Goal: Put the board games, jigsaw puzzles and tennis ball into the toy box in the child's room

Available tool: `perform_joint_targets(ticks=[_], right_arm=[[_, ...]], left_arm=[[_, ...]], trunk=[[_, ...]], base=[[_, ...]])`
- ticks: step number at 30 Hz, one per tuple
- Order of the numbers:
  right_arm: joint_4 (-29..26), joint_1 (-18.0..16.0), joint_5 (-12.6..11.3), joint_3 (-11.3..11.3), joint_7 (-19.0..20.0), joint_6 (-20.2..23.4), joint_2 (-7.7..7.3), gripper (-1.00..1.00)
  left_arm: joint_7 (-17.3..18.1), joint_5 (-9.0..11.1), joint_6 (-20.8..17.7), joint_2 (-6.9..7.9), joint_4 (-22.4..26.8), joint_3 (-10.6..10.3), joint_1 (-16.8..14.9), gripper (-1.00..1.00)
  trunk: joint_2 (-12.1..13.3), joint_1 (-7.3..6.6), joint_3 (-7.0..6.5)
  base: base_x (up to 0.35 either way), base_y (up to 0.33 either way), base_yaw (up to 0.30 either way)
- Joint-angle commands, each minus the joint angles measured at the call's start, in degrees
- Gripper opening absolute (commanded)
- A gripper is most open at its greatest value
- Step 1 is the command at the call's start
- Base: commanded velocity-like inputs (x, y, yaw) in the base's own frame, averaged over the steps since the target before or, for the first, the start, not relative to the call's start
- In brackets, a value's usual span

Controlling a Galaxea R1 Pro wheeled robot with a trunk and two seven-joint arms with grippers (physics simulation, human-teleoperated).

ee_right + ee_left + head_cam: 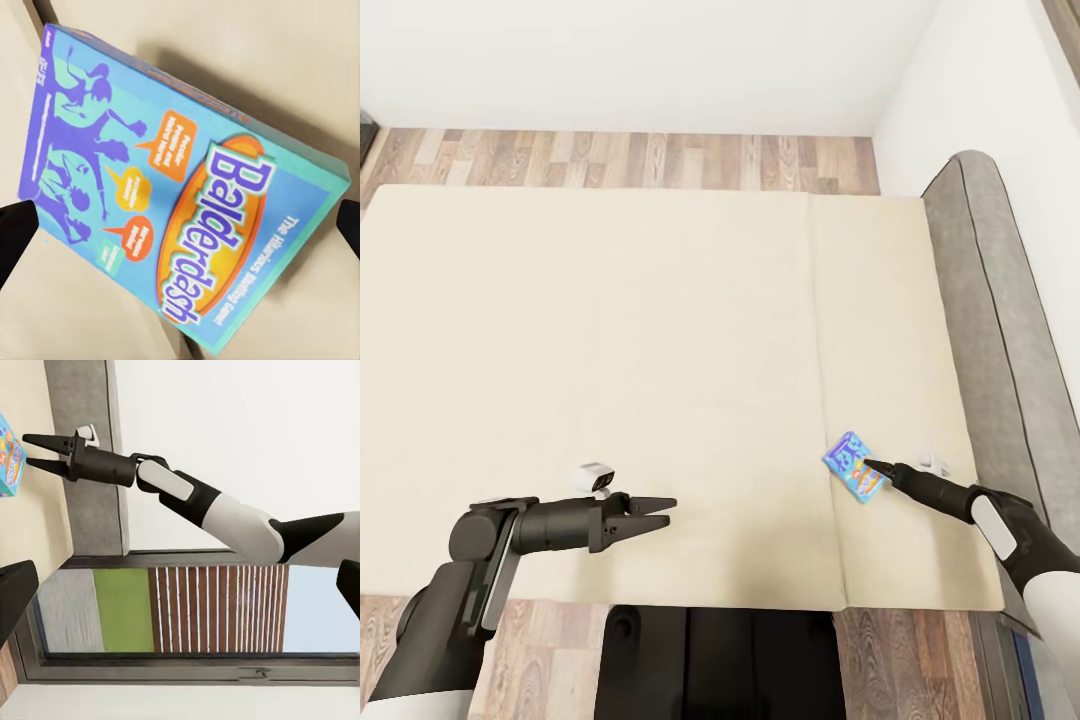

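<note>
A small blue board game point(854, 466), a Balderdash box point(172, 187), lies flat on the cream bed point(610, 350), just right of the mattress seam and near the bed's front edge. My right gripper point(872, 467) is open at the box's right side. Its two fingers point(34, 439) are spread with their tips over the box. In the right wrist view the dark fingertips point(16, 232) stand wide apart on either side of the box. My left gripper point(656, 511) hangs open and empty over the bed's front left part, far from the box.
A grey padded headboard point(1000, 330) runs along the bed's right side against the white wall. Wood-plank floor point(640, 158) shows beyond the bed and at its front edge. My dark base point(710, 660) sits against the front edge. A window point(187, 611) is in the left wrist view.
</note>
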State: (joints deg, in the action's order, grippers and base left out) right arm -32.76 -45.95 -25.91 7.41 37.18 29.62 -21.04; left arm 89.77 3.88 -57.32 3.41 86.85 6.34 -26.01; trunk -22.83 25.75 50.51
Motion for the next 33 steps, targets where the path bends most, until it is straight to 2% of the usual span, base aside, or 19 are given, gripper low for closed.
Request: perform_joint_targets(ticks=[1,18,25,33], right_arm=[[0.0,0.0,-0.3,0.2,0.1,0.4,0.02,1.00],[0.0,0.0,-0.3,0.1,0.1,0.4,0.07,1.00],[0.0,0.0,-0.3,0.1,0.1,-1.9,0.05,1.00],[0.0,0.0,-0.4,0.0,0.1,-2.2,0.04,1.00]], left_arm=[[0.2,0.0,-0.6,0.00,0.0,0.0,0.0,1.00],[0.2,-0.1,-0.6,-0.07,0.0,0.0,0.0,1.00],[0.2,-0.1,-0.6,-0.07,0.0,0.0,0.0,1.00],[0.2,-0.1,-0.6,-0.07,0.0,0.0,0.0,1.00]], trunk=[[-0.1,0.03,0.06],[-0.1,0.03,0.06],[-0.1,0.03,0.06],[-0.1,0.03,0.06]], base=[[0.000,0.035,0.000],[0.000,0.004,0.000],[0.000,0.000,0.000],[0.000,0.000,0.000]])
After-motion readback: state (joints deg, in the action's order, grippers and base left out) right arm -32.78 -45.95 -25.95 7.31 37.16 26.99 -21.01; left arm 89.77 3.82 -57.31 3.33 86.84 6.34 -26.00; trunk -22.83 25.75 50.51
